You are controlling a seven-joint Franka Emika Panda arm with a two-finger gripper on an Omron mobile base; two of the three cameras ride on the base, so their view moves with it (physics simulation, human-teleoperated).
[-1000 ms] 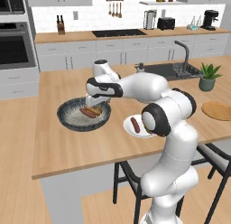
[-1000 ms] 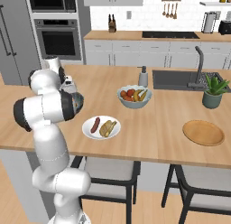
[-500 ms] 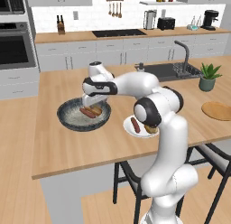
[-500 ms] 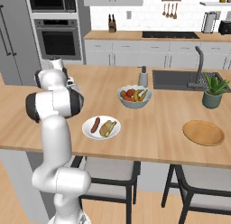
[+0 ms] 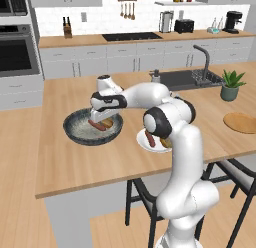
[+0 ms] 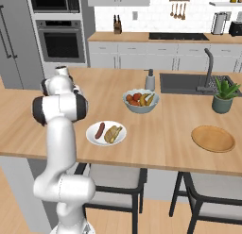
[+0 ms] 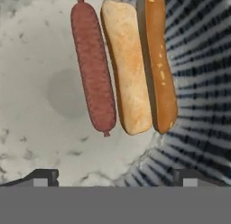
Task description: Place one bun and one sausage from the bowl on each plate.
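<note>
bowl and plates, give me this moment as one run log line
end effector open over bowl | sausage and bun in bowl | white plate filled | wooden plate bare

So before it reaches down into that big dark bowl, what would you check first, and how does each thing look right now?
1. Gripper open wide enough: ok, fingertips stand far apart.
2. Food left in the dark speckled bowl: ok, one sausage and one bun lie side by side.
3. Gripper over the bowl: ok, it hangs above the food.
4. Gripper centred on one item: not ok, both items lie between the fingertips.
5. White plate served: ok, it holds a sausage and a bun.
6. Wooden plate ready: ok, bare.
</note>
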